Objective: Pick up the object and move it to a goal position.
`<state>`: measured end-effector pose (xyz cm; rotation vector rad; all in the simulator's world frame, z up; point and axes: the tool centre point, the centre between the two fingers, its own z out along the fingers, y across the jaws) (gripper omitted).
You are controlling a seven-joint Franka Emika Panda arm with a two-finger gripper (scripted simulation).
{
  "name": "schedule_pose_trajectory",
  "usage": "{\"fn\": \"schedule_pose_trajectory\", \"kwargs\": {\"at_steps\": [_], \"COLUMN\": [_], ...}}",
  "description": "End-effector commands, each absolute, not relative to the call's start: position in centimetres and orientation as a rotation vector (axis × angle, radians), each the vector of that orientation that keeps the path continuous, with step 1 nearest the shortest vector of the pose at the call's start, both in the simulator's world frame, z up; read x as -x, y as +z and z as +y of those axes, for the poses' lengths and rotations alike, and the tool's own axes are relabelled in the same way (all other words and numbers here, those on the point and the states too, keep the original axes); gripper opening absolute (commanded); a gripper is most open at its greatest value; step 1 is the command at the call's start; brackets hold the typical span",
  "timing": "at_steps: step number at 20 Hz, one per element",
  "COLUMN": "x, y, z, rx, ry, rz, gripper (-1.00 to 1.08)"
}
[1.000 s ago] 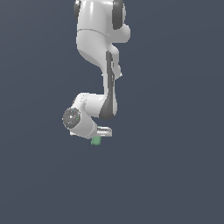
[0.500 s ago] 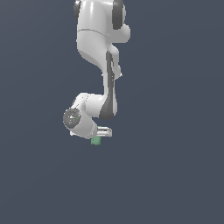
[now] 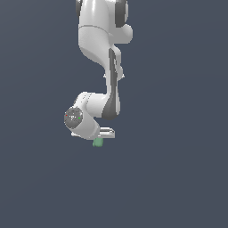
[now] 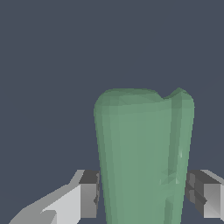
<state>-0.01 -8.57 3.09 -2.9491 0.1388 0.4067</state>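
The object is a plain green elongated block with rounded edges, filling the middle of the wrist view. One finger presses on one long side and the other finger on the opposite side, so my gripper is shut on it. In the exterior view only a small green end of the object pokes out below my gripper, under the white arm's bent wrist. The block hangs in the air, clear of any surface.
The white arm reaches down from the top of the exterior view. Everything around it is a flat dark blue-grey backdrop, with no other objects or edges showing.
The wrist has shifted very slightly; the green object stays held under the hand in the same place.
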Motion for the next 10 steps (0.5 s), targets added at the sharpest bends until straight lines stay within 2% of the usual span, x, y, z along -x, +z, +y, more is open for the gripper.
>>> {"fn": "schedule_pose_trajectory", "kwargs": {"at_steps": [1,10], "x": [0.0,0.0], "y": [4.3,12.2], "z": [-8.2,-5.8], "rx": [2.949,2.949], "ry": [0.405,0.409], "rz": [0.138,0.136], "gripper": [-1.00,-1.00]}}
